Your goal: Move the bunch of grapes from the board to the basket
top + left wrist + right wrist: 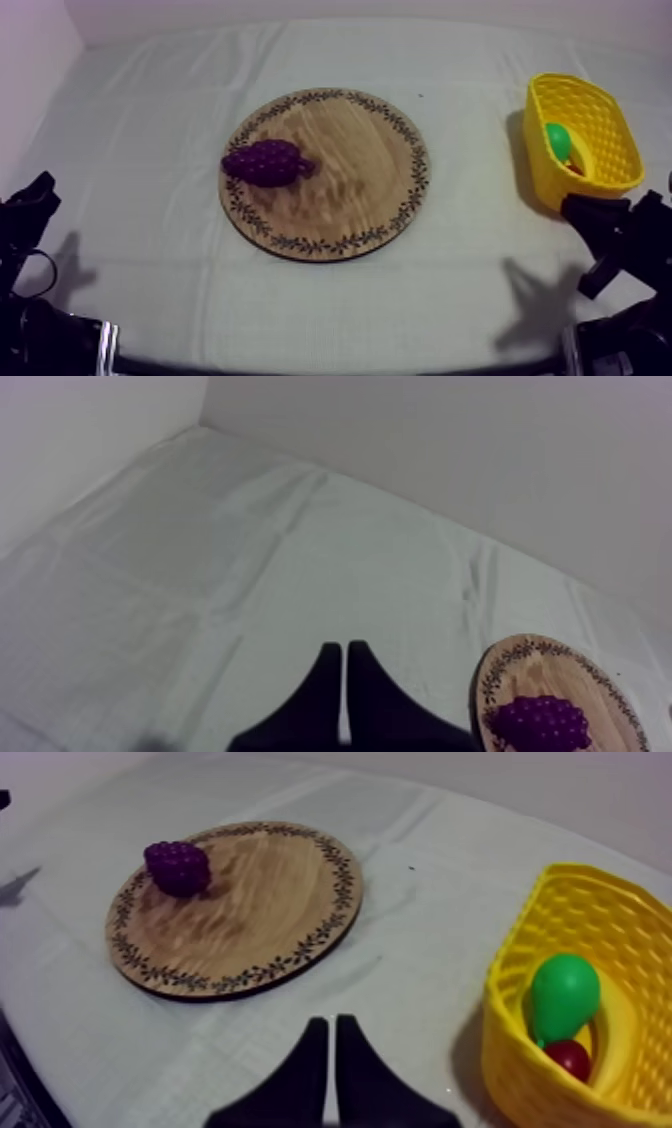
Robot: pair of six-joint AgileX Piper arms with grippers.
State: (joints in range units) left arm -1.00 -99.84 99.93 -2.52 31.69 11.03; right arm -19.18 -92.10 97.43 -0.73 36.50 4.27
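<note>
Step in hand: the reach has not begun. Both arms sit low at their own sides of the worktop.
Left jaws: together as a narrow wedge with nothing between them, on the left arm, pointing over bare cloth with the board's edge off to one side.
Right jaws: together as well and holding nothing, on the right arm, which sits just in front of the basket.
Bunch of grapes: lies on its side on the left part of the wooden board, across the patterned rim, stem end toward the board's middle.
Yellow basket: stands at the right, well apart from the board. A green pear and a small red fruit already lie in it.
Which arm: the right arm looks the better choice, since it is beside the basket and faces the board squarely.
Approach: part the jaws wide before descending, then come down from above the bunch, not in from the side, so that it is not pushed across the wood.
Grip: close across the narrower width of the bunch, low enough to hold its body. The bumpy surface probably gives good purchase.
Risk: fingertips catching the board, or a clamp so shallow that the bunch rolls out.
Placing: lift clear of the basket's wall and release over the open space beside the pear.
</note>
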